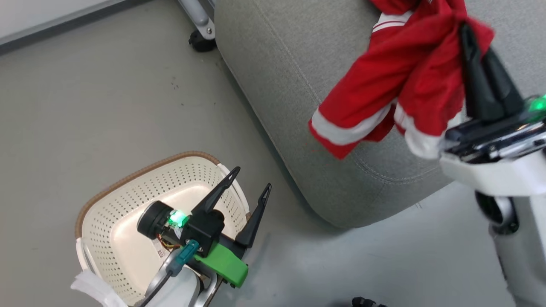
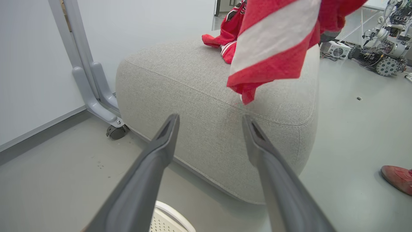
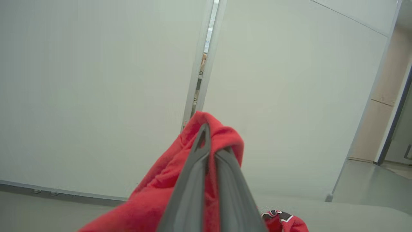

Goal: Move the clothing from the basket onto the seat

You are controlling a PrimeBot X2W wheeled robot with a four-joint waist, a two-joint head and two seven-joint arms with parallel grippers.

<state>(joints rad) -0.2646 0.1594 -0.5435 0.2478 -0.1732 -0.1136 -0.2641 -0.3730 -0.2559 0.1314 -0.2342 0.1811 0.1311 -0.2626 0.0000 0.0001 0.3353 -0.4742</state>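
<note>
- My left pincer is nearest. It is spread wide and holds nothing, over the basket. I see no red in the part of the basket that shows, though my arm hides some.
- A frame leg on a castor stands by the seat's far left side, well apart from my path.
- The seat turns a rounded corner toward the basket, with bare floor between them. Another garment lies farther back on top.
- The garment hangs over the seat's near part, its striped hems dangling close to the corner seam.
- My right pincer is pinched tight on a bunch of that cloth, fingers pointing up.
- As I judge it, I should carry the garment farther in over the cushion, lower it until the cloth rests, then part my fingers. Dropped here, the hems may slide off the rounded edge.
- A shoe sits on the floor right of the seat, so I swing no wider that way.
</note>
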